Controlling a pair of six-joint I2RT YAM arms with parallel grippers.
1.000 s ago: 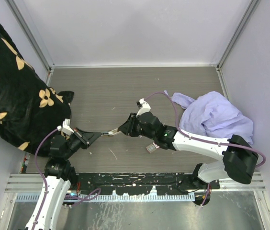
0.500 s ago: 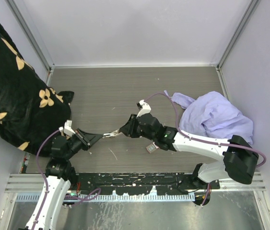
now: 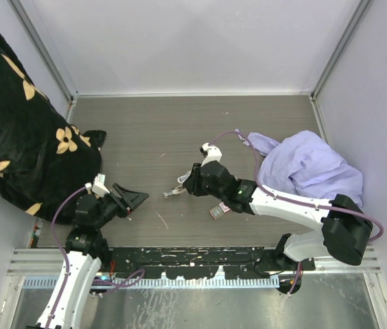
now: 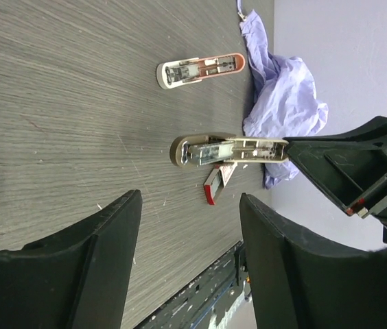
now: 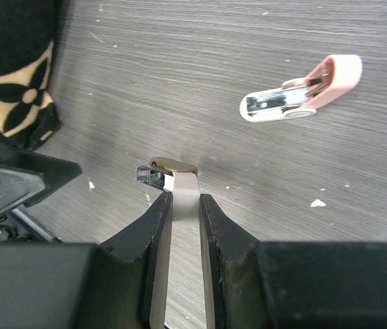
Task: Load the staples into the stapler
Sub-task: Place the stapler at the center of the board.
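Your R end effector clamps the stapler, long axis straight out from it, nose toward L end effector, open & empty.

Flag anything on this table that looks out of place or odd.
The staples box lies askew on the table, its tray apparently slid partway out. The tan stapler is clamped in the right fingers, while a pink stapler lies apart, metal channel exposed. Pale flecks dot the surface.
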